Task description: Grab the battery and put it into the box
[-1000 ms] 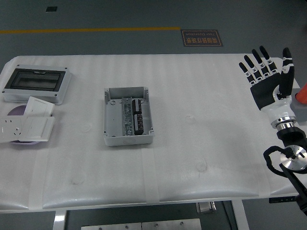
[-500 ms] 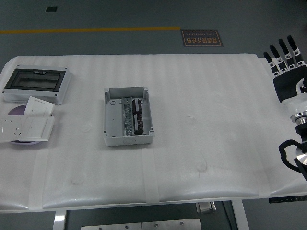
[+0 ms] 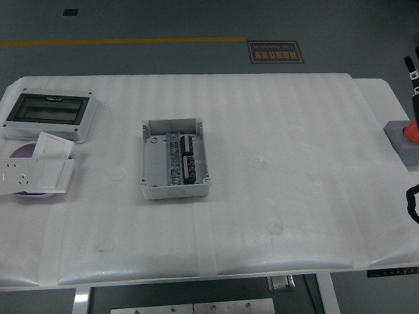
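Rectangular grey plastic box (image 3: 175, 159), lidless, on ribbed white table (image 3: 281, 131)

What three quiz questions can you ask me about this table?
1. True or false: the grey box in the middle of the white table is open at the top.
2. Where does the case with the dark see-through lid sit? A) far left corner B) far right corner C) middle of the near edge
3. What colour is the line on the floor beyond the table?

Key: 1 true; 2 A; 3 yellow.
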You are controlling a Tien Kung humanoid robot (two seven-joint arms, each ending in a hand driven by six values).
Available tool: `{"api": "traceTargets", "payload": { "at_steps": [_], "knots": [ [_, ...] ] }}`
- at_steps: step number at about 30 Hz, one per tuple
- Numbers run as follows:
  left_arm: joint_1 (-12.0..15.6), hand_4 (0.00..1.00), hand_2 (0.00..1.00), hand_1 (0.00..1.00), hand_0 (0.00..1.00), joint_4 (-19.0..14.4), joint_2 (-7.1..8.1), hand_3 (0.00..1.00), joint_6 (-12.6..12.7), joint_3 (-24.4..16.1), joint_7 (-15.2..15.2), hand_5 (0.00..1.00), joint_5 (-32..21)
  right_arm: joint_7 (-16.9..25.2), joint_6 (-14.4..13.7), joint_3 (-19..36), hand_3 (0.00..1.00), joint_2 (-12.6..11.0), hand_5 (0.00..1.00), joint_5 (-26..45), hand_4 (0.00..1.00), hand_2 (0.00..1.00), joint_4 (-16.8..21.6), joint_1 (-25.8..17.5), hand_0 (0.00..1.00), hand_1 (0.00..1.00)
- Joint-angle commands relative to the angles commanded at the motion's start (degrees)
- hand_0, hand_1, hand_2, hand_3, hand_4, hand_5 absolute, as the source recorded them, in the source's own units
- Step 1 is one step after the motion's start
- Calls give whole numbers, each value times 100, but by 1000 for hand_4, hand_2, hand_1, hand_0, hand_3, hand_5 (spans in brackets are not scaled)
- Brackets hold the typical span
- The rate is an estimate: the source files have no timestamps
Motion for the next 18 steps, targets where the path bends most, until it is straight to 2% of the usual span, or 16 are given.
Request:
{"api": "traceTargets", "payload": {
  "at_steps": [5, 10, 18],
  "knots": [
    [53, 697, 619, 707, 696, -2, 17, 732, 117, -44, -200, 368, 46, -93, -180, 241, 816, -148, 861, -371, 903, 863, 96, -38, 838, 820],
    [34, 697, 619, 707, 697, 3, 17, 732, 437, -84, -695, 366, -37, -338, -590, 146, 811, -194, 849, -1144, 892, 852, 229, 6, 827, 807],
    [-15, 697, 619, 679, 680, 17, -39, 695, 436, -47, -723, 368, -108, -479, -920, -245, 802, -93, 844, -2178, 884, 818, 472, 95, 821, 784]
  ]
}}
